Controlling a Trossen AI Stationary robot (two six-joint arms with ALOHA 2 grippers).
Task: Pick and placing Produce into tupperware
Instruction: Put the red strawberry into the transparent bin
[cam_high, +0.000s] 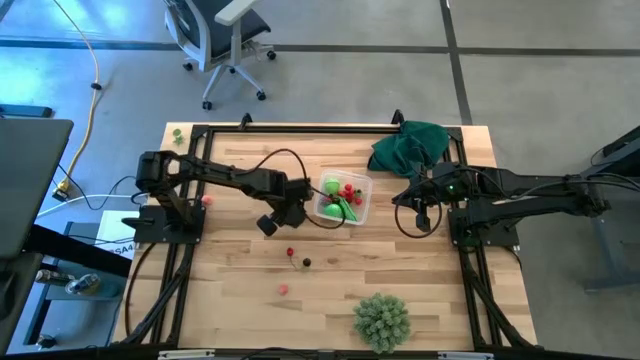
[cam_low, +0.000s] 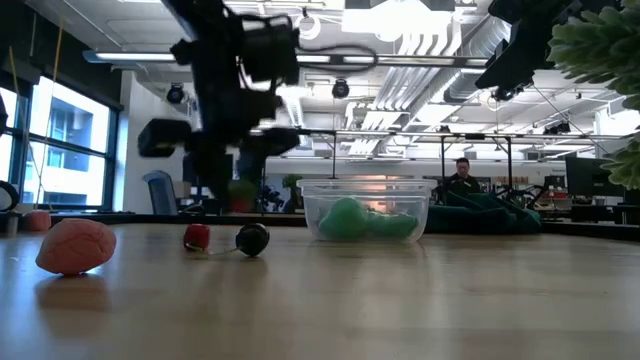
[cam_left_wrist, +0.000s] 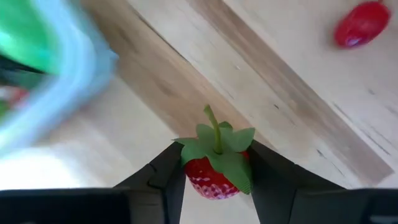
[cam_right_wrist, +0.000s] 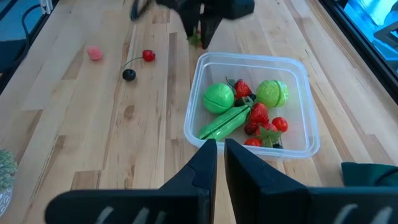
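My left gripper (cam_high: 296, 207) is shut on a red toy strawberry (cam_left_wrist: 214, 169) with a green leafy cap, just left of the tupperware (cam_high: 345, 200). The low view shows the gripper (cam_low: 240, 195) above the tabletop. The clear tupperware (cam_right_wrist: 249, 106) holds green pieces, strawberries and small red pieces. A red berry (cam_high: 290, 252), a dark berry (cam_high: 307, 262) and a pink piece (cam_high: 284, 289) lie on the table nearer the front. Another red piece (cam_high: 208, 200) lies at the left. My right gripper (cam_right_wrist: 221, 152) is shut and empty, right of the tupperware. My left gripper pinches the strawberry's red body (cam_left_wrist: 205, 182) between its two fingers, just below the leafy cap (cam_left_wrist: 217, 146). The fingers point down from above. The strawberry is lifted clear of the table, and its stem points away from the wrist.
A dark green cloth (cam_high: 410, 145) lies at the far right corner. A pale-green spiky ball (cam_high: 381, 320) sits at the front edge. A small green piece (cam_high: 177, 132) lies on the table's far left corner. A black frame rims the table, and bare wood lies left of the loose berries.
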